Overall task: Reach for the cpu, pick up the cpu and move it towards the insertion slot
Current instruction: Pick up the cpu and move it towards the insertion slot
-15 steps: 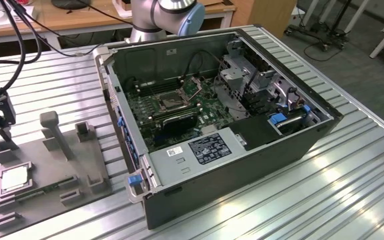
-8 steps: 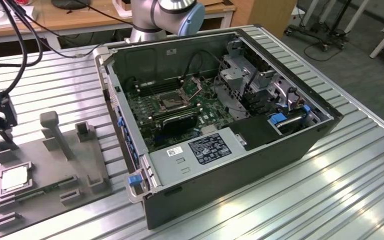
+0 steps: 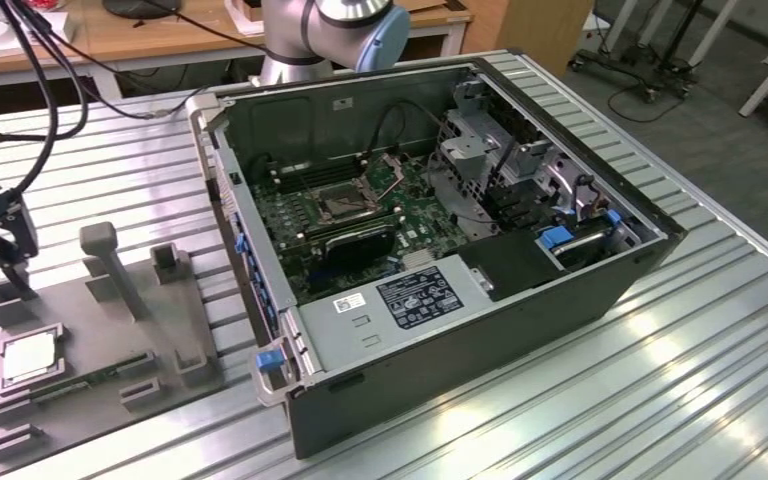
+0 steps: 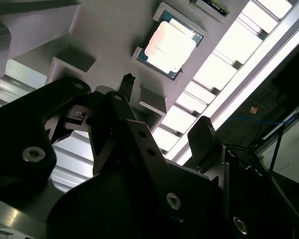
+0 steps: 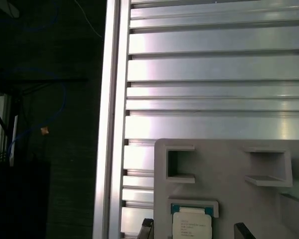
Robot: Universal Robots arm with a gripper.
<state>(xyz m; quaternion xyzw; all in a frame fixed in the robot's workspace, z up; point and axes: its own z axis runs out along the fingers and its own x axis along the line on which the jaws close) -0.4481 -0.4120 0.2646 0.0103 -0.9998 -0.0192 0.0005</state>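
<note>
Ribbed metal surface [image 3: 704, 400] spans the exterior view from left edge to right edge.

An open computer case [image 3: 491, 330] occupies the centre of the frame, lying on its side with the interior facing up. A silver power unit with a label [image 3: 404, 298] sits along its lower edge.

1 robot arm [image 3: 324, 30] stands at the upper centre of the frame, behind the case.

A green board [image 3: 357, 215] lies flat inside the case, left of centre. The insertion slot [image 3: 335, 205], a dark square in a silvery frame, is set in the upper middle of that board and holds nothing.

A grey tray [image 3: 157, 330] rests on the surface at the lower left of the frame, just beside the case. It carries upright posts and several recesses.

The gripper [image 4: 165, 107] is at the far left edge of the exterior view, over the upper left corner of the tray and well apart from the case. Its 2 fingers [image 5: 241, 231] are spread wide and pinch nothing; in the first wrist view they appear at the bottom of the frame, 1 on either side of the chip.

The cpu [image 3: 31, 357] lies flat in a square recess at the lower left of the exterior view, metal plate up, clear of the fingers. It shows in both wrist views, at the upper centre of the second wrist view [image 4: 169, 45] and at the bottom centre of the first wrist view [image 5: 192, 226].

A narrow green stick [image 3: 77, 385] lies in the tray just beside the cpu, toward the exterior view's right.
</note>
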